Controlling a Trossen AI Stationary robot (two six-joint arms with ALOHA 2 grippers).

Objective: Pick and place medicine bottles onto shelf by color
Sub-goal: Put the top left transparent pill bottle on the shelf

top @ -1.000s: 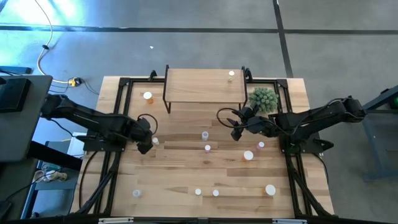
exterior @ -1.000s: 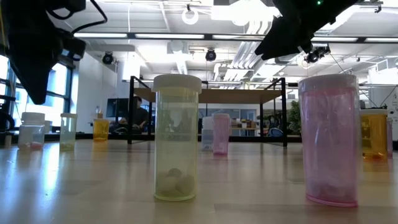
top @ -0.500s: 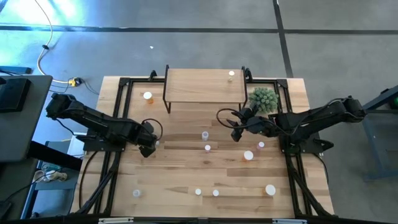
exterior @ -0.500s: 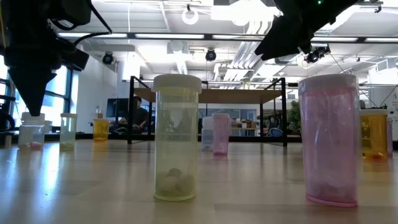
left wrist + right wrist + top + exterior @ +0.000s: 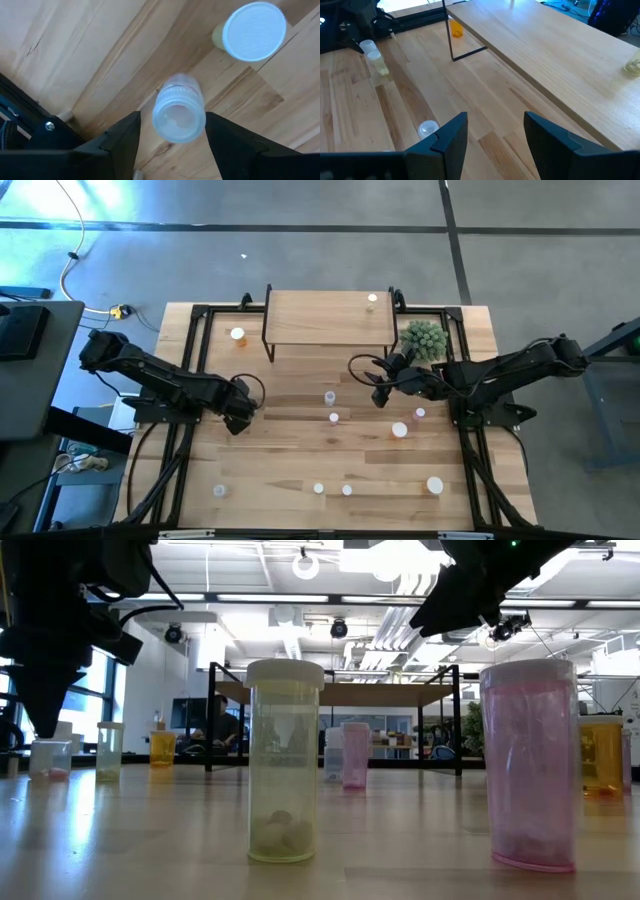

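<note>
A clear medicine bottle (image 5: pixel 178 108) stands on the bench left of centre in the high view, and the left hand (image 5: pixel 240 408) hangs straight over it, fingers (image 5: pixel 120 140) apart on either side of its cap, not touching; a pale yellow-green bottle (image 5: pixel 252 31) stands just beside it. More white-capped bottles dot the light-wood bench (image 5: pixel 300 455): an orange one (image 5: pixel 237 334) at upper left, a few around the centre and a row along the lower edge. The shelf (image 5: pixel 320 315) sits at the top middle with one pale bottle (image 5: pixel 371 299) on its right end. The right hand (image 5: pixel 378 385) hovers right of centre, below the green spiky plant (image 5: pixel 423 338), fingers (image 5: pixel 447 135) parted and empty. Black frame rails edge the bench on a grey floor; the low view shows an open room with ceiling strip lights.
</note>
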